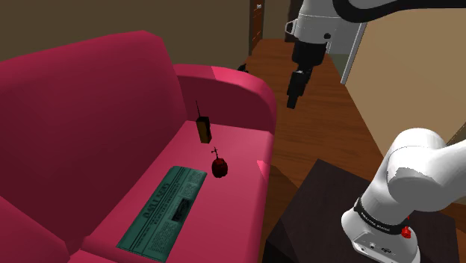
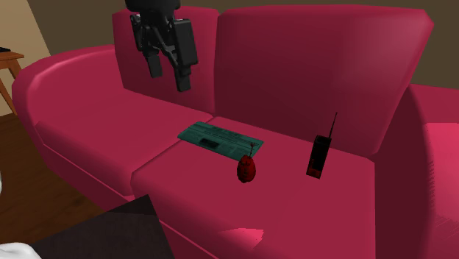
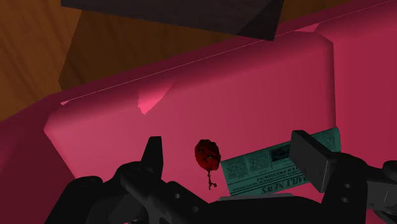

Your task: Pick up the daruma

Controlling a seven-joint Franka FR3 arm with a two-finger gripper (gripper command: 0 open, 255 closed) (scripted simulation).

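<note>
Fingers (image 3: 153,159) of your claw (image 3: 232,158) stand wide apart and clasp nothing. In the shoulder view the claw (image 1: 293,96) hangs in the air, pointing down, well above the seat of a pinkish-red sofa (image 1: 89,112). Below the claw, the seat cushion is smooth and flat, with a bright patch of light near its front edge.

The daruma (image 3: 207,154) rests on that cushion, well apart from the claw. Looking along the claw, you see it between the two fingers, nearer one of them and touched by neither. It is small, roundish and dark red with darker mottling, and a thin stalk sticks out of it.

Just beside it, under the other finger, a green newspaper (image 3: 280,168) lies flat on the seat. Past the daruma, on the side away from the newspaper, a dark handset (image 2: 318,156) with a thin aerial stands upright near the backrest.

Beyond the sofa's front edge lies a brown wooden floor (image 3: 32,57), where the dark box stand (image 1: 317,202) sits. Farthest off, tan walls (image 2: 22,22) close the room.
</note>
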